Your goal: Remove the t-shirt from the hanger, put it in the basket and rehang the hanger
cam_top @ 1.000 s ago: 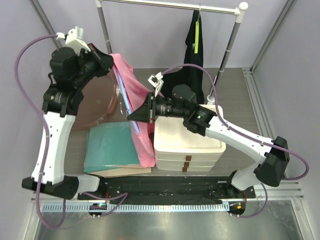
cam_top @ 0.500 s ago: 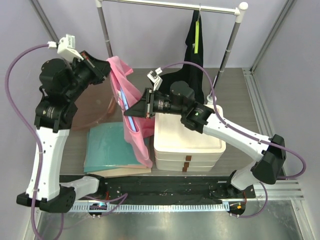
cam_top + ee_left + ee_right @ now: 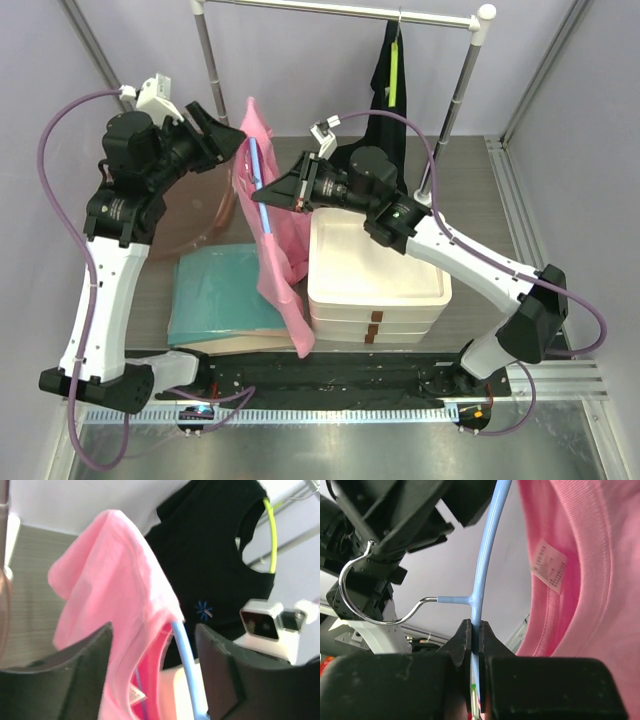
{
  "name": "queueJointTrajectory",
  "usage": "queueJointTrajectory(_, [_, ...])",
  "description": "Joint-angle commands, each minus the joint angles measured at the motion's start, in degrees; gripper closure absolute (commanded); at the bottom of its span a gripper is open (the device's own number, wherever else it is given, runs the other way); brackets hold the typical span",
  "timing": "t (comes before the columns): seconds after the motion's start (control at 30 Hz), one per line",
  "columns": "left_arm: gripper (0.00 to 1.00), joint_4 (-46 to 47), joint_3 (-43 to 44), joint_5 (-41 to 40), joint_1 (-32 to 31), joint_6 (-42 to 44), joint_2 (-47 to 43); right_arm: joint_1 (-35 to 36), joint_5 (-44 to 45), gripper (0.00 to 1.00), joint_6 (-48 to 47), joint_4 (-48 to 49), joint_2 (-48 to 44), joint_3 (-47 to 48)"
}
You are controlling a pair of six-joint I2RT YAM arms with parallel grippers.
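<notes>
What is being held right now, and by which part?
Right gripper clamps the blue hanger beside its hook; left gripper is open, gripping nothing.

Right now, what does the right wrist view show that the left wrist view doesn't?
Only the right wrist view: the right gripper shut on the blue hanger, close to where its metal hook joins. Only the left wrist view: a black t-shirt on a yellow-green hanger. Both: the left gripper open, and the pink t-shirt draped over the blue hanger.
</notes>
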Motion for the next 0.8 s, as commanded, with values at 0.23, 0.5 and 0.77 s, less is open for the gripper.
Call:
queueJointTrajectory(0.23, [0.27, -1.51, -20.32, 9.82, 0.25, -1.45, -21.19, -3.1, 2.34, 0.99, 5.34, 7.13, 0.54, 3.75])
queueJointTrajectory(0.5, [0.39, 4.55, -33.62, 14.14, 0.25, -13.58, -26.23, -3.1, 0.67, 0.99, 5.78, 9.51, 0.36, 3.66])
queueJointTrajectory(0.77, [0.32, 7.44, -32.13, 10.8, 0.25, -20.26, -21.48, -2.83, -0.04, 0.99, 5.17, 9.25, 0.1, 3.83])
